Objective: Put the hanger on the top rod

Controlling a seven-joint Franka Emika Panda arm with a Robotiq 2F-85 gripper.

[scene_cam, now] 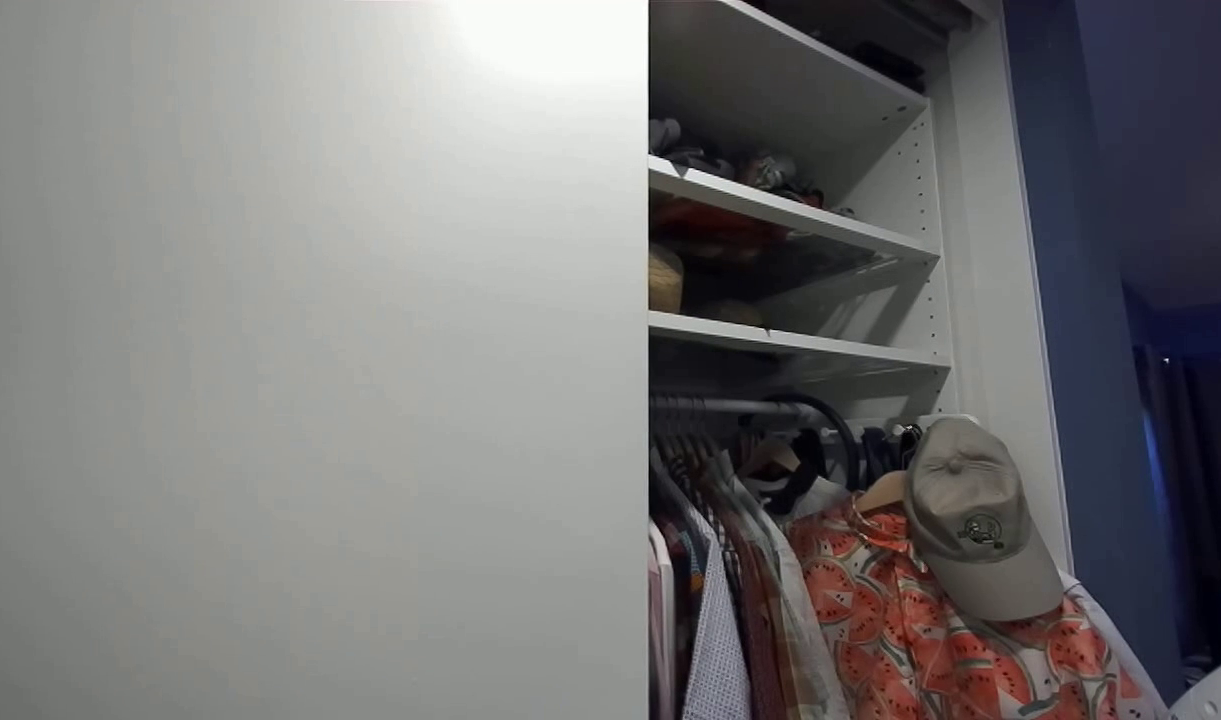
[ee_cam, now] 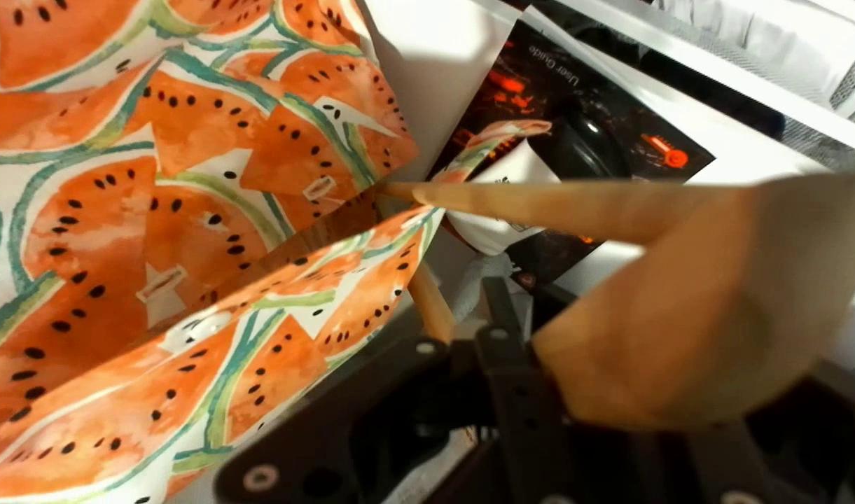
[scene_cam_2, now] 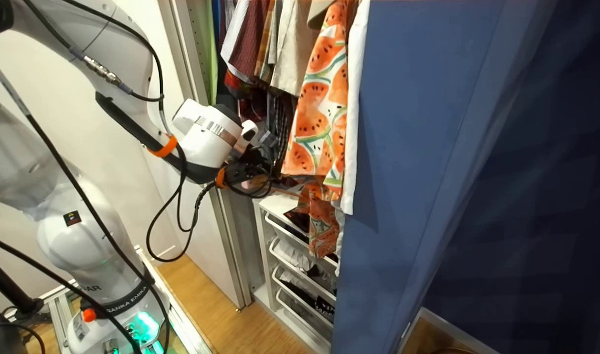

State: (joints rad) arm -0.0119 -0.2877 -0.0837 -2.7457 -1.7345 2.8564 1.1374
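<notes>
The gripper pinches a wooden hanger above a drawer unit. The broad end of the hanger covers part of the fingers; the exact point of contact is hidden. The far end of the hanger meets watermelon-print fabric. The wrist view also shows a booklet marked "User Guide" on the white top of the drawer unit.

In an exterior view, the robot arm extends into the closet with the gripper low, near the hem of a watermelon-print shirt. The shirt appears in both exterior views. Whether the fabric at the hanger belongs to this shirt cannot be told.

In an exterior view, the rod runs horizontally beneath the lowest shelf shown and carries a row of clothes. The wooden hanger is well below the rod. The shirt hangs to the right of the row, with a second hanger seated in its collar. A tan cap rests against the shirt beside the collar. The hook of the second hanger is hidden.
</notes>
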